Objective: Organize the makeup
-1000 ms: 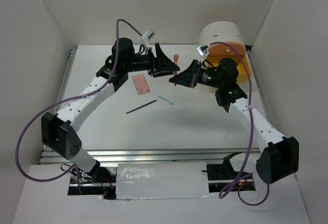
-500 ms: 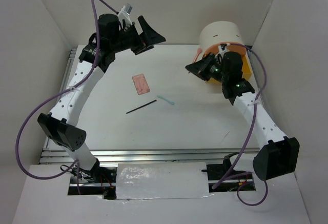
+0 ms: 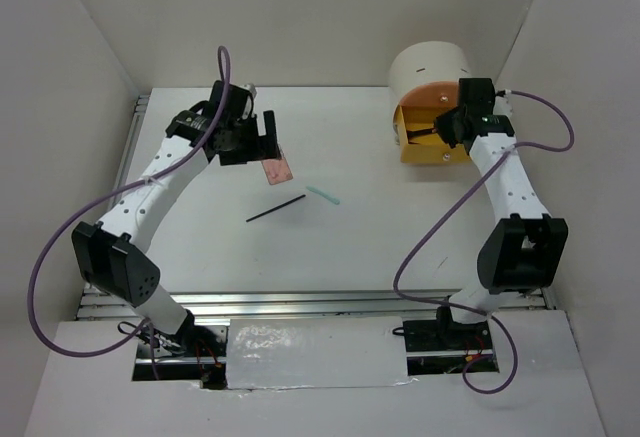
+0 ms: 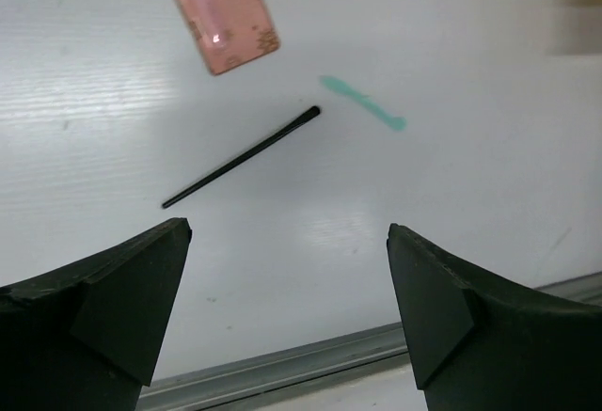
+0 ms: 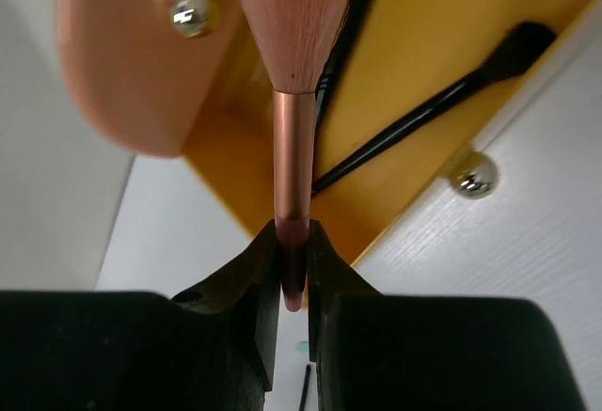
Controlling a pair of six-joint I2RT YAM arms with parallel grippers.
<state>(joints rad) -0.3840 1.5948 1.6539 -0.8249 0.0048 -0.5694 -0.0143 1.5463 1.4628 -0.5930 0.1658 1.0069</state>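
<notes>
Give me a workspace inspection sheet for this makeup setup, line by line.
Surface: white tabletop, no spills seen.
Job's things: flat pink rectangular palette, thin black pencil and short mint-green stick lie apart on it; pink-bristled brush held at the open yellow drawer, black brushes inside.
Clutter: nothing seen.
Claws: left claw open above the table; right claw shut on the brush.
Cables: purple cables loop off both arms.
Surroundings: white enclosure walls; round cream drawer unit at far right.

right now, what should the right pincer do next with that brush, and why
Probably ease the pink brush into the open yellow drawer, then release: the right pincer grips its handle, bristles already at the drawer holding black brushes.
</notes>
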